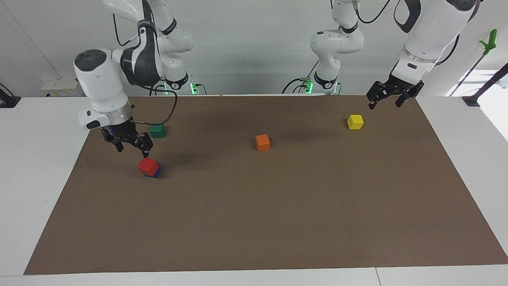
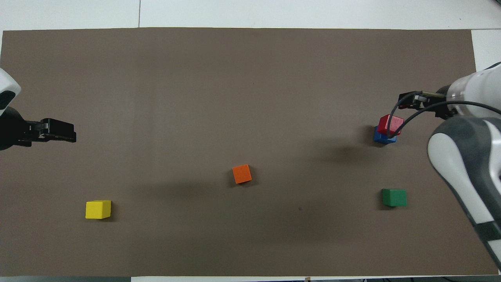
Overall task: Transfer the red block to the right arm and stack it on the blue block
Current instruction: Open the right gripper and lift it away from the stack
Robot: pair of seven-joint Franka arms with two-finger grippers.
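Note:
The red block [image 1: 148, 165] sits on the blue block [image 1: 156, 173] toward the right arm's end of the table, slightly turned against it. The stack also shows in the overhead view, red block [image 2: 390, 123] on blue block [image 2: 381, 138]. My right gripper [image 1: 132, 148] is open and empty, raised just above the stack and a little to the side, not touching it; it also shows in the overhead view [image 2: 411, 101]. My left gripper [image 1: 385, 103] is open and empty, held up over the mat at the left arm's end [image 2: 58, 131], and waits.
A brown mat [image 1: 254, 222] covers the table. A dark green cube [image 1: 157, 130] lies nearer to the robots than the stack. An orange cube [image 1: 262, 142] lies mid-table. A yellow cube [image 1: 355, 122] lies below the left gripper's side.

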